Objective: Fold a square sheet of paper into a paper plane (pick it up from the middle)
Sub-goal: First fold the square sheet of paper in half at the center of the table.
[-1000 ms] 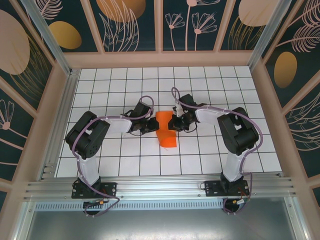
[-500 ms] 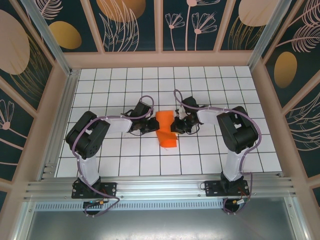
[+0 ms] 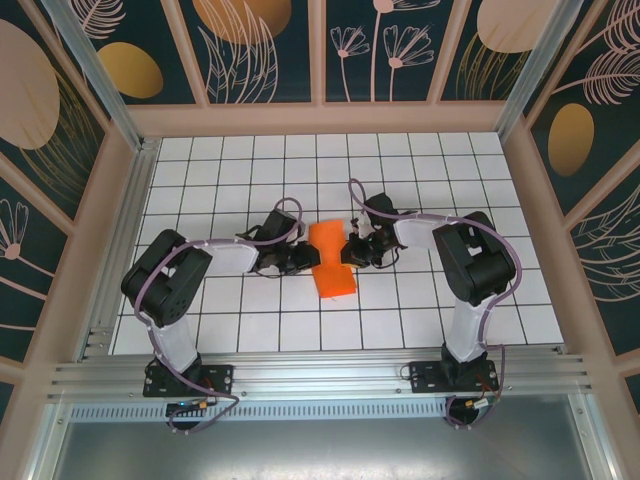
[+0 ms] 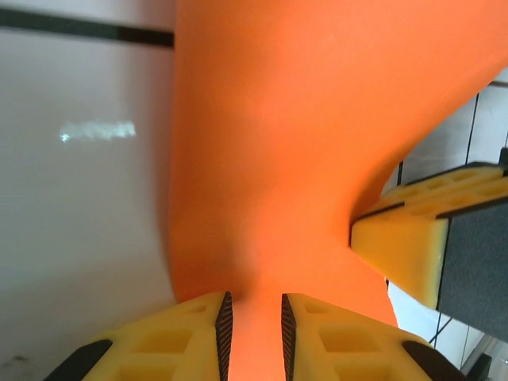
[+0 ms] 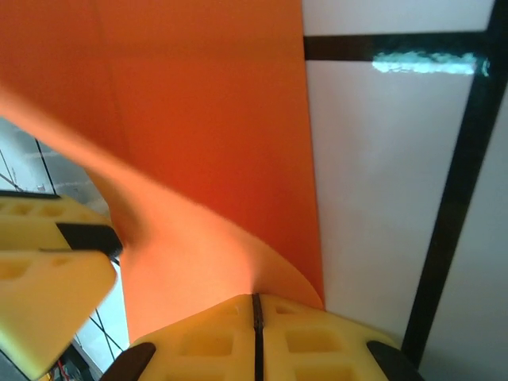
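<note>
The square sheet of paper (image 3: pixel 330 258), bright orange and folded into a narrow creased strip, lies across the tiles between my two grippers. My left gripper (image 3: pixel 303 258) is at its left edge. In the left wrist view its jaws (image 4: pixel 254 329) stand slightly apart, with the orange paper (image 4: pixel 302 119) showing in the gap. My right gripper (image 3: pixel 351 250) is at the strip's right edge. In the right wrist view it (image 5: pixel 255 317) is shut on a lifted curl of the paper (image 5: pixel 198 119). The paper plane is out of view.
The white grid table (image 3: pixel 240 170) is fenced by wooden walls (image 3: pixel 320 118) at the back and sides. A metal rail (image 3: pixel 320 375) runs along the near edge. Both arms reach inward and nearly meet at the middle.
My left jaws have parted a little. The left arm's elbow swung out to the left. The paper strip shifted slightly and looks straighter. The right gripper stays shut.
</note>
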